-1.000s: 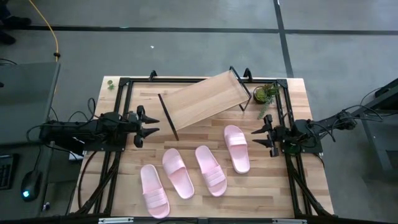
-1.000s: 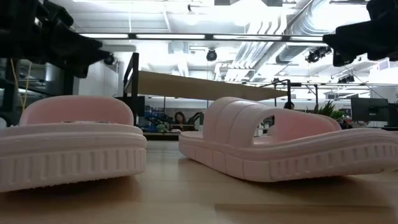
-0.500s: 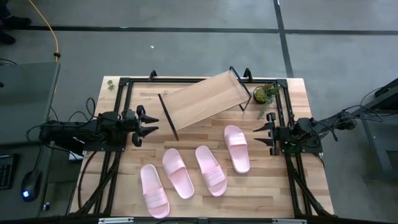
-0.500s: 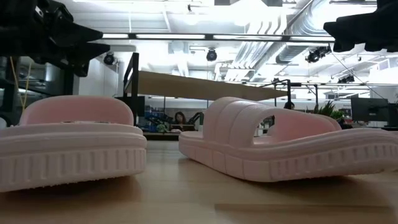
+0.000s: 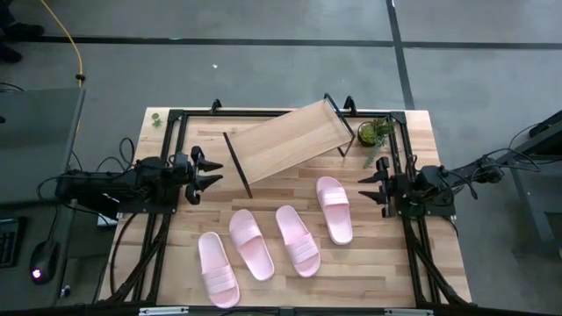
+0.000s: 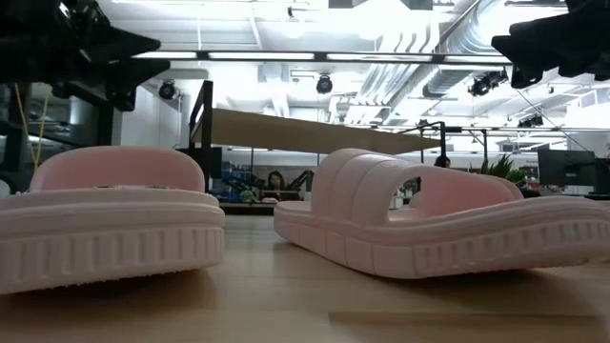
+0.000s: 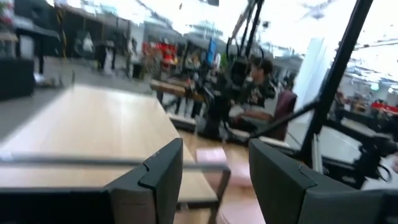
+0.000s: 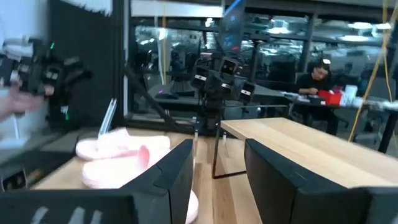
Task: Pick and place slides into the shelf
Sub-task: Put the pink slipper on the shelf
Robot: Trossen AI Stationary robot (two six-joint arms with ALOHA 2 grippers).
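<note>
Four pale pink slides lie sole-down on the near half of the table: one [image 5: 217, 269], a second [image 5: 251, 244], a third [image 5: 298, 240] and a fourth [image 5: 335, 209]. The low view shows two of them close up [image 6: 110, 219] [image 6: 438, 224]. The shelf [image 5: 288, 140], a light-wood board on thin black legs, stands askew on the far half. My left gripper [image 5: 216, 175] hovers open at the table's left, level with the shelf's left end. My right gripper [image 5: 362, 188] hovers open at the table's right, beside the fourth slide's far end. Both hold nothing.
A black metal frame [image 5: 171, 132] runs around the table's edges and along both arm bases. A small potted plant [image 5: 376, 132] stands at the far right corner beside the shelf. Bare wood shows between the shelf and the row of slides [image 5: 281, 189].
Both grippers have risen a little in the low view. The left one has also drifted slightly toward the table's far edge, and so has the right one. Both stay open. The slides and the shelf have kept still.
</note>
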